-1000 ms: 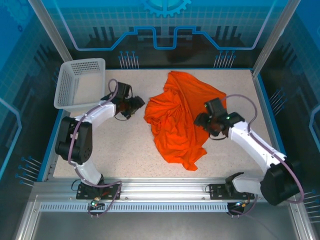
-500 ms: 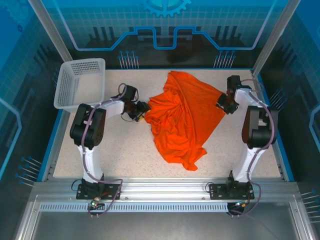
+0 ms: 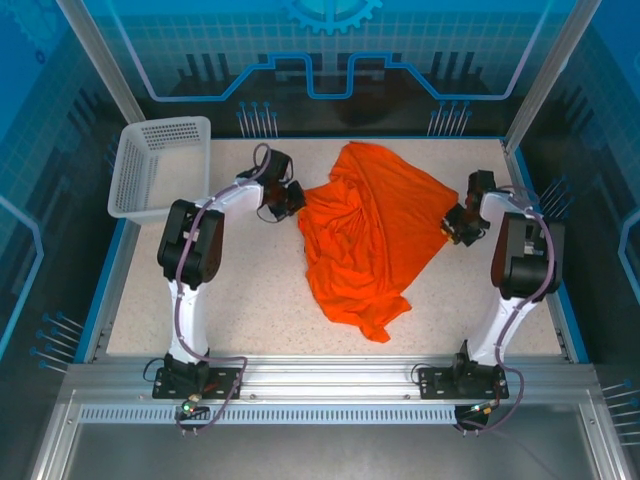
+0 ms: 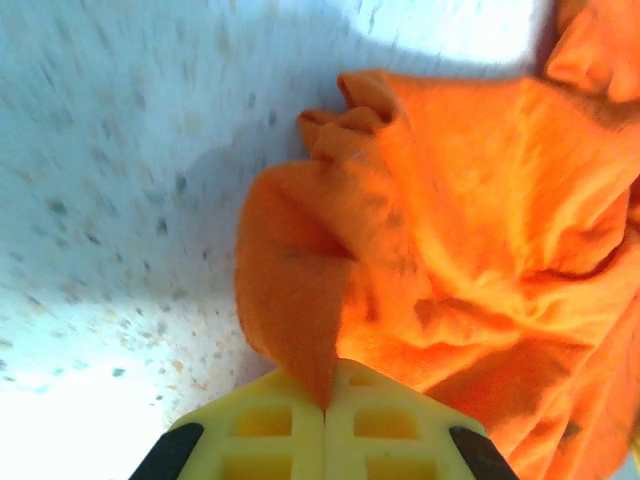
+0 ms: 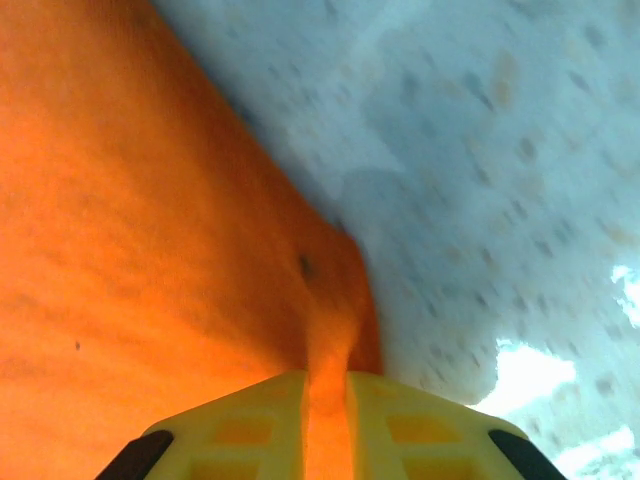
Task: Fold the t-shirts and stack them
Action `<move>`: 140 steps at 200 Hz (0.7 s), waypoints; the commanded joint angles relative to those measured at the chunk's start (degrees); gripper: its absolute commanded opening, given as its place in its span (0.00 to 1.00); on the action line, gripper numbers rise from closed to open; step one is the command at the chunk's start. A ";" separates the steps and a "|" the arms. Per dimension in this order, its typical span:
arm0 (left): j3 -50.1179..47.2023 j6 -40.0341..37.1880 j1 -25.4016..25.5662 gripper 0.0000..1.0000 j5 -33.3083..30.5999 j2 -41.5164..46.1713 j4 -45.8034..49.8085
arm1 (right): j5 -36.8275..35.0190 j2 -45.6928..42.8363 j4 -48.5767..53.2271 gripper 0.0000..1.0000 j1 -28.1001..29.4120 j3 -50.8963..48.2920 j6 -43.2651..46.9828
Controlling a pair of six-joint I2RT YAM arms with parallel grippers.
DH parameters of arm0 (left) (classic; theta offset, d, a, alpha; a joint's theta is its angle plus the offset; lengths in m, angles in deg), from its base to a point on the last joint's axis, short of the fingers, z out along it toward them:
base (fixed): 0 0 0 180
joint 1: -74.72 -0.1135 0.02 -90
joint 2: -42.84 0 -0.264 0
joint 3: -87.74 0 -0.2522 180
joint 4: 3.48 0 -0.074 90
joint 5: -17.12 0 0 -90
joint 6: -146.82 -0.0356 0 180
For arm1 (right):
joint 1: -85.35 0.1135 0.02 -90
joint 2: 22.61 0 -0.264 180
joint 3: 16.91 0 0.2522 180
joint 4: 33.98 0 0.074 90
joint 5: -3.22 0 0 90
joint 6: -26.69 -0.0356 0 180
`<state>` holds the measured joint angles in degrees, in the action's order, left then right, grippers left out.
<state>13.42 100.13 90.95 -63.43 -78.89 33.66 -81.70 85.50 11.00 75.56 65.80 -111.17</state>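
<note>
**Both side edges pinched – folding not started**

The left jaws are shut tight on a bunched bit of orange cloth, nipped right between the yellow fingers (image 4: pixel 260 430) in the left wrist view. The right jaws are closed on the opposite edge, where a thin strip of fabric runs up between the fingers (image 5: pixel 420 430).

From above, the two grips sit at the left and right sides of the t-shirt (image 3: pixel 370 240). The left arm (image 3: pixel 190 250) and the right arm (image 3: pixel 520 260) each reach up the counter (image 3: pixel 240 300) to their own side of it.

The t-shirt lies mid-counter toward the back – rumpled and creased through the middle, with its lower tip trailing toward the near edge. A white basket (image 3: pixel 125 190) stands at the far-left corner, well apart from the cloth.

My read is that the task is early. There's no clean fold and no stack, and I see just one shirt. Spreading it flat looks like the step in hand. The folds and the stacking are all left to do.
</note>
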 commanded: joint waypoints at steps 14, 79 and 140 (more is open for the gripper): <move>15.23 -7.12 -0.97 0.00 -13.51 2.39 12.59 | 4.96 -8.70 -5.43 0.18 3.54 -11.42 -9.08; 53.01 -10.03 -3.43 0.18 -20.13 -16.55 31.57 | -5.67 -24.95 -6.78 0.40 17.54 -22.91 -20.77; 47.56 -10.75 -5.00 0.96 -20.09 -11.26 31.07 | -0.94 -22.18 1.51 0.67 5.53 -10.50 -1.97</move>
<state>66.20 90.75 85.90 -82.75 -97.32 64.10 -83.88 60.89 7.86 85.55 51.40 -120.98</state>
